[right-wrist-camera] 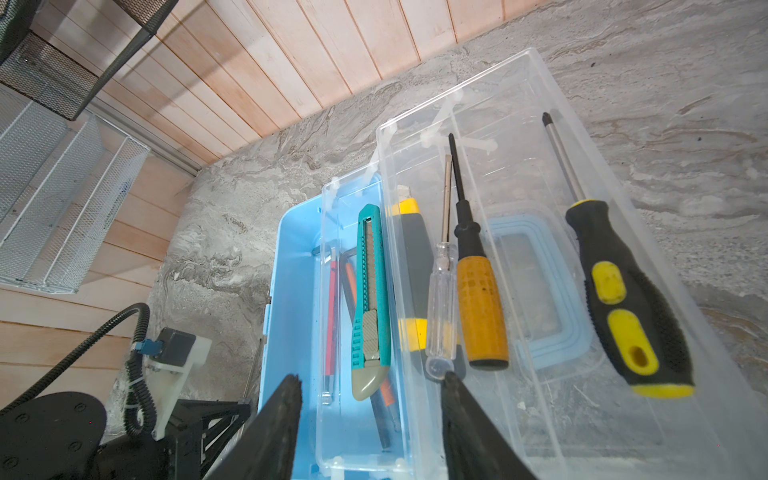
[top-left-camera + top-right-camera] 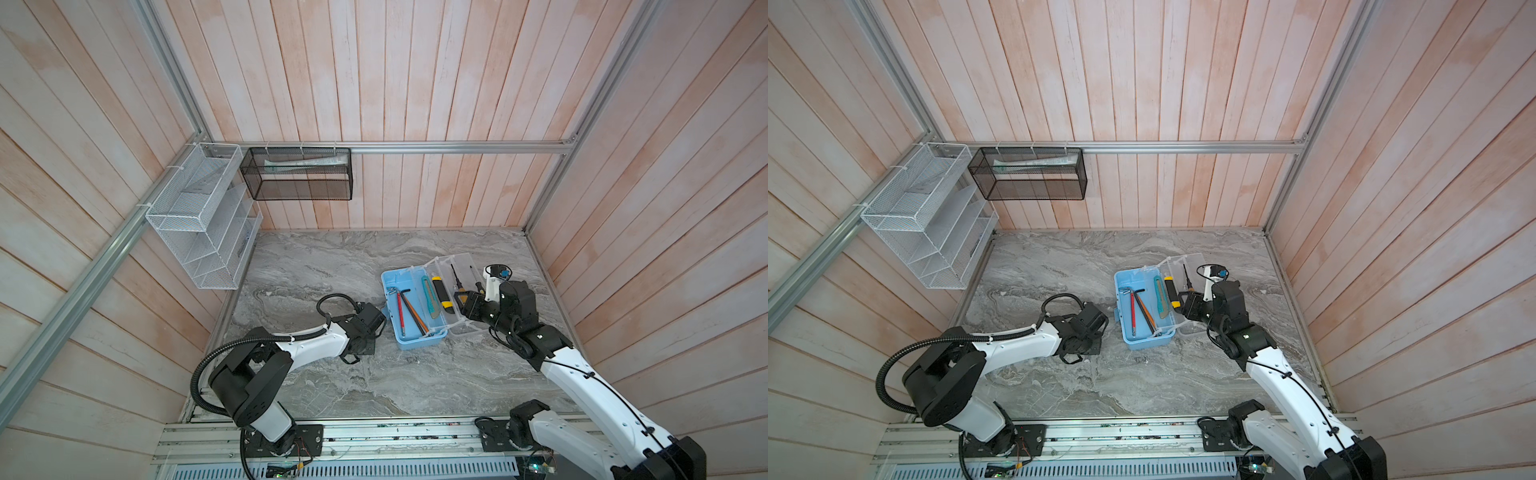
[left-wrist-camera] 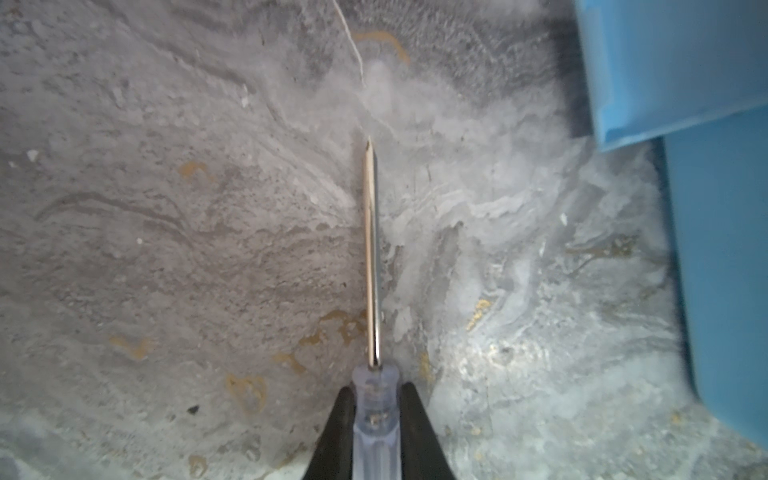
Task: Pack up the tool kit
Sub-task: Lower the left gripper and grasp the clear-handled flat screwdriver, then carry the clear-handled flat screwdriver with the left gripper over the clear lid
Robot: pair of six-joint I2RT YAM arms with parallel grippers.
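Left gripper (image 3: 377,387) pinches a clear-plastic-handled steel screwdriver (image 3: 371,249), its shaft pointing straight ahead. Just to its right sits the open light-blue plastic toolbox (image 2: 390,286), long wall roughly parallel. Beyond that, the right gripper (image 1: 371,376), 1 of 2, hovers spread and empty.

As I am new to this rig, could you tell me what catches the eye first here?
The open blue toolbox sits right of centre on the marble table, hex keys inside and screwdrivers lying in its clear lid. The left tool grips a clear-handled screwdriver beside it; the right tool hangs open above.
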